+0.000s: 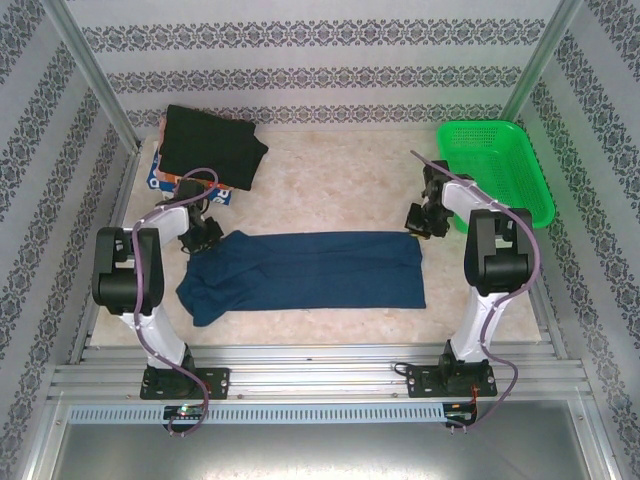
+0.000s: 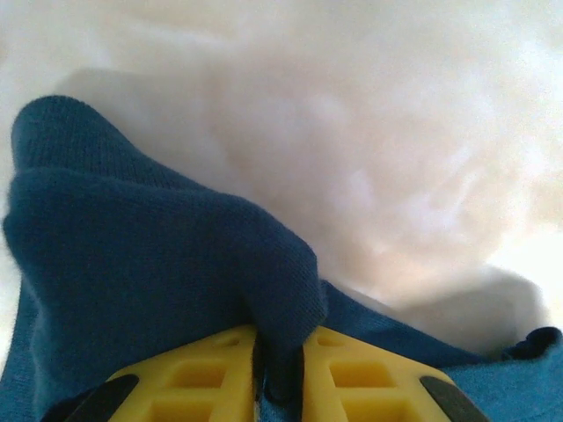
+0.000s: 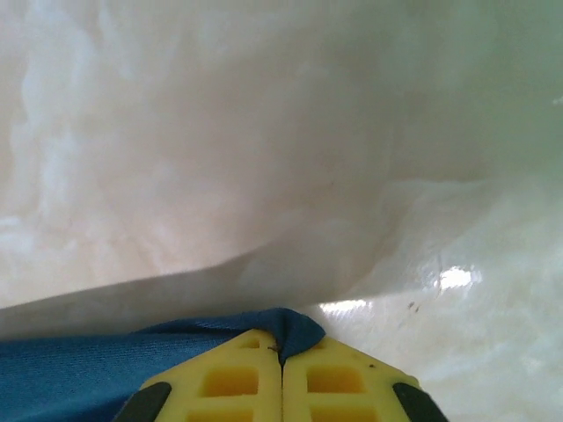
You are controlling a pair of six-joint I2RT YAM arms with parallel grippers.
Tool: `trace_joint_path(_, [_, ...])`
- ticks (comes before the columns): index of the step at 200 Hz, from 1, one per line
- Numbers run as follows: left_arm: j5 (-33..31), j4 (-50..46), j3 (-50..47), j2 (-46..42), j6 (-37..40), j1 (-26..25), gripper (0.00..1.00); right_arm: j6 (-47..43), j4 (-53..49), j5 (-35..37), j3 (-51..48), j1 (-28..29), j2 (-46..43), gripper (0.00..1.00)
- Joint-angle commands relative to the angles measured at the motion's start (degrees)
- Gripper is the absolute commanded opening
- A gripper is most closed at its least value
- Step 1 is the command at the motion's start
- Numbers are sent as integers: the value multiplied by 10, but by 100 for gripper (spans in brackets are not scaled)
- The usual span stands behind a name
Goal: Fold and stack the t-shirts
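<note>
Top external view: the navy shirt [image 1: 310, 272] lies flat on the table [image 1: 340, 170] as a long band running from one set of jaws to the other. The left jaws sit at its far left corner and the right jaws at its far right corner; from here I cannot tell how wide either stands. Beyond the left jaws, near the table's far left corner, a folded black shirt [image 1: 212, 145] rests on a multicoloured shirt [image 1: 152, 178], whose edge peeks out at the side. Beyond the right jaws and to their right stands a green basket [image 1: 497, 165], apart from the navy shirt.

Left wrist view: the left jaws are closed narrow on a raised fold of the navy shirt [image 2: 158, 255]. The cloth is pinched between the yellow fingers [image 2: 202, 374] and bunches up just ahead of them.

Right wrist view: the right jaws are pressed together, the yellow fingers [image 3: 229, 382] nipping a corner of the navy shirt [image 3: 79, 374] at their tips. The cloth trails off to their left, and bare table lies ahead.
</note>
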Motion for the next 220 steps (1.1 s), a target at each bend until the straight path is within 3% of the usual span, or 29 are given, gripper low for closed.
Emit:
trace_joint_path(1, [2,7,24,21,20,-1,25,-16,-19,27,21,-12,14,15])
trace_joint_path(17, [5,-11,40,-1,19,-1,52,-22,-13,9,21,-12,0,31])
trace_joint_path(35, [2,-22,48,-55,18,-2,65,-31,-2,-23,16,-12,-35,44])
trace_joint_path(62, [19,-36,65,-120,31,-12,72,-63,27,-76,-20,-12,-126,67])
trace_joint_path(90, [105,-40,95,-106,84,-25,74,-94,80,-148,-90,-11,-249,90])
trace_joint_path(119, [113,-90,152,-37,164,-56,71,-108,68,-201,-124,-11,-320,94])
trace_joint_path(142, [110,-129,189,30,203,-63,63,-105,69,-228,-151,-8,-350,95])
trace_joint_path(220, [50,-175,256,129,263,-74,48,-108,67,-245,-159,0,-370,97])
